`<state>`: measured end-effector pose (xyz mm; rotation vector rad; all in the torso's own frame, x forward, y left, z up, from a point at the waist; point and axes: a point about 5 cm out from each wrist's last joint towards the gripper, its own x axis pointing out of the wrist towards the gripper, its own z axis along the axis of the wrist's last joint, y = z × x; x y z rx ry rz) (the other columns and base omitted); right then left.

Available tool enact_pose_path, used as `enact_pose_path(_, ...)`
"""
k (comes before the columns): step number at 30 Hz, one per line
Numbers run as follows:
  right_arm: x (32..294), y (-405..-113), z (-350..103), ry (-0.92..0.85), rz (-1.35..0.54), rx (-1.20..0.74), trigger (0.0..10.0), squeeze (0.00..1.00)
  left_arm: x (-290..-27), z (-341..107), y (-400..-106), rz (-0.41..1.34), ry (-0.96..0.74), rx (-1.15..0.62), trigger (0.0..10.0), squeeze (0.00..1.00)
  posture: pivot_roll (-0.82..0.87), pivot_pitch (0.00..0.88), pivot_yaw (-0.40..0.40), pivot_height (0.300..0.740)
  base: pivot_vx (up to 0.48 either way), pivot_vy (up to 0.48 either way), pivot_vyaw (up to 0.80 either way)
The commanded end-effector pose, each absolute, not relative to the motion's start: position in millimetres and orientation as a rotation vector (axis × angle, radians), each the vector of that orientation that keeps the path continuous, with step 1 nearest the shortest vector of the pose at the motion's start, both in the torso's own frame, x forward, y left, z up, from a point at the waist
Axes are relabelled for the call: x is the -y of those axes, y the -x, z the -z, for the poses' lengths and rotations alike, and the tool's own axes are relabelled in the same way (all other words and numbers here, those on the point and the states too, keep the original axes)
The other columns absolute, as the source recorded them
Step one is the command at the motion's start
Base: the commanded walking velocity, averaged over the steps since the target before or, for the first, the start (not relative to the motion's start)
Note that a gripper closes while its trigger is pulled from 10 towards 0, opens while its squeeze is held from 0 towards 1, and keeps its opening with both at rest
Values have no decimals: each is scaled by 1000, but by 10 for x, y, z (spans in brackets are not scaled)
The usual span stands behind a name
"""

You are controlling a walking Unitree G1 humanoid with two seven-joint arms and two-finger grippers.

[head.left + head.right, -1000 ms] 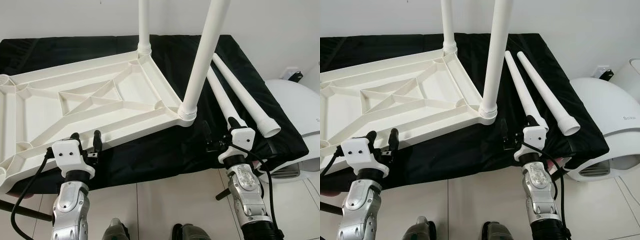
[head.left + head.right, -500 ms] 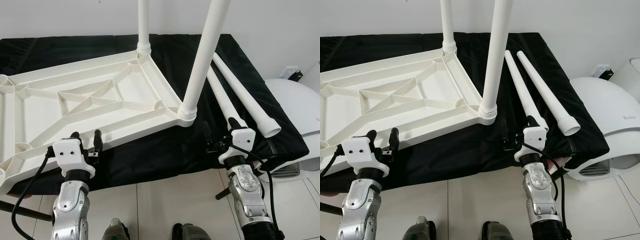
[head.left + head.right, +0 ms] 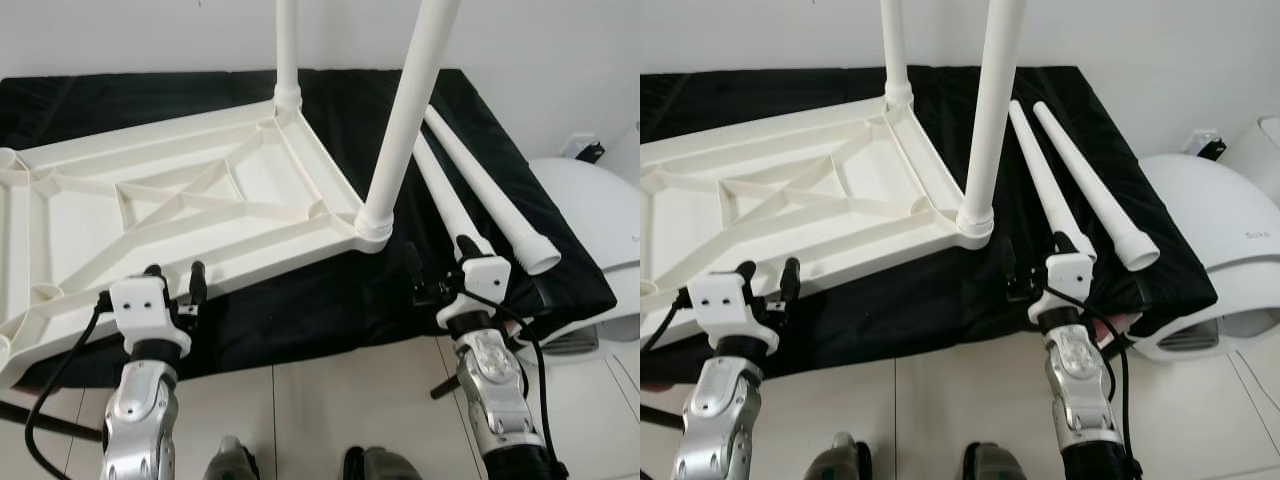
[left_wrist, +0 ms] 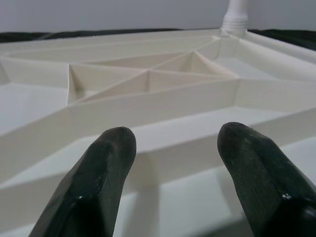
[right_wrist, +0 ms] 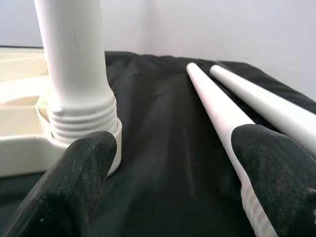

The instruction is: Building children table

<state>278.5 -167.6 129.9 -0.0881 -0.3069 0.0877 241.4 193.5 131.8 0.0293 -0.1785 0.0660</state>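
Right pincer [image 3: 1032,262] gapes beside loose leg [image 3: 1045,187].

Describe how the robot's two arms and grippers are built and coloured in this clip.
Both forearms are silver metal with ribbed joints. Each ends in a white boxy wrist housing carrying a gripper, the left gripper and the right gripper, each with two long black rounded fingers. Black cables loop from each wrist housing down along the arm.

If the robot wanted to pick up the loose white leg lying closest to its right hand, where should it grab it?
Probably near the threaded end of the nearer loose leg, pointing toward the right gripper. Come from above, open fingers straddling the round shaft; it lies flat on the black cloth, close beside the other loose leg.
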Motion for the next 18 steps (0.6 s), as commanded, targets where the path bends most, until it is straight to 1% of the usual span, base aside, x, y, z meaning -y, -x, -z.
enact_pose_path(1, 1663, -2786, -1281, 90, -90, 306, 10000, 0, -1975, -1306, -2414, -139, -26, 172, 10000, 0, 57, 86, -31, 740, 0, 0, 0)
enact_pose_path(9, 1653, -2809, -1283, 95, -103, 308, 10000, 0, -1961, -1320, -2447, -122, -27, 184, 10000, 0, 58, 72, -33, 740, 0, 0, 0)
enact_pose_path(18, 1650, -2784, -1253, 95, -108, 300, 10000, 0, -1942, -1272, -2386, -126, -21, 174, 10000, 0, 62, 78, -34, 740, 0, 0, 0)
